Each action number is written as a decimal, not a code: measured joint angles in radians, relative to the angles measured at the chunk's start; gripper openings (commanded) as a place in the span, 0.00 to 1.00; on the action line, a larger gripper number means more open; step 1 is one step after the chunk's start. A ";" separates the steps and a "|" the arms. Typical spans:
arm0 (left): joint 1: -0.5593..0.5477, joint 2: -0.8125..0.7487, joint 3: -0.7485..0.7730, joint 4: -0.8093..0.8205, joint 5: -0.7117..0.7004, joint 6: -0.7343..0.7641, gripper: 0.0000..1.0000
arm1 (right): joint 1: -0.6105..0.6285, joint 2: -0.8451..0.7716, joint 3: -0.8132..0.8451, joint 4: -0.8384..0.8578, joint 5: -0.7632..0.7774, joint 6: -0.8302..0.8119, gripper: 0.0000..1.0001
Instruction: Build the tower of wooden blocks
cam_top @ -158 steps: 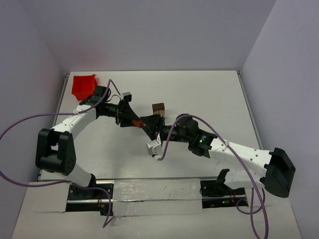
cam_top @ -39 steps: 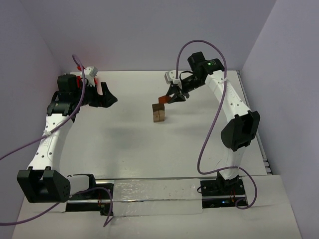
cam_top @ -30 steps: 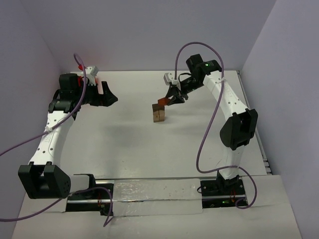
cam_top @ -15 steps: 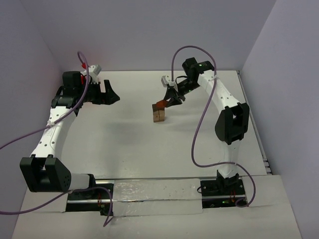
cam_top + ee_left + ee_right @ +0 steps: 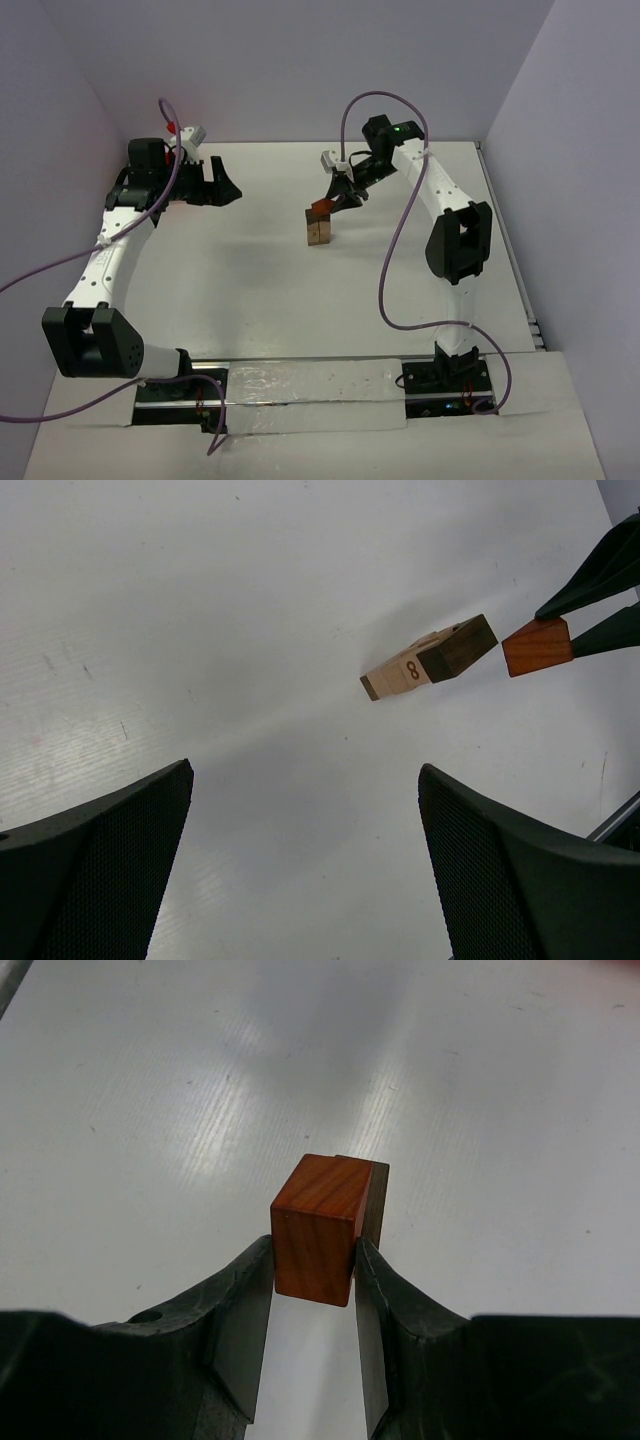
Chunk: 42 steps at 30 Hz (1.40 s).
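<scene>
- Surface: a white table (image 5: 250, 290), matte, with faint scuffs and small dark specks that show up in the wrist views.
- Room: plain lavender walls (image 5: 300, 70) close the table in on 3 sides.
- Fixtures: the 2 arm bases sit on a rail (image 5: 310, 385) at the near edge. Purple cables (image 5: 395, 250) loop loosely off both arms.
- Task item: the wood block tower (image 5: 319, 230) stands upright on the table, slightly right of centre and towards the far side. It is a narrow column. The left wrist view shows a light tan block marked with an 8 and a dark brown block on top; the full block count cannot be told.
- Right tool: the right gripper (image 5: 328, 203) reaches in from the far right, clamped on a reddish-brown block (image 5: 315, 1228), 1 finger pressed flat to each side face.
- Position of held block: it is raised off the table, at about the height of the tower's top and just beside it on the far-right side.
- Clearance: the left wrist view shows a narrow gap between the held block and the dark top block. In the right wrist view the dark block's edge shows directly behind the held block.
- Left tool: the left gripper (image 5: 225, 185) is at the far left of the table, jaws spread wide and holding nothing.
- Left tool relative to task item: it faces the tower and is well apart from it, with bare table between them.
</scene>
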 measured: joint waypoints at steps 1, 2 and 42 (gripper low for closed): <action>0.000 0.002 0.000 0.000 0.000 0.000 0.99 | 0.000 0.001 0.001 0.000 0.000 0.001 0.00; 0.000 0.003 0.001 0.000 0.000 0.001 0.99 | 0.000 0.001 0.001 0.000 -0.001 0.002 0.00; 0.000 0.047 0.035 0.005 0.007 -0.001 0.99 | 0.013 0.065 0.034 0.040 -0.002 0.053 0.05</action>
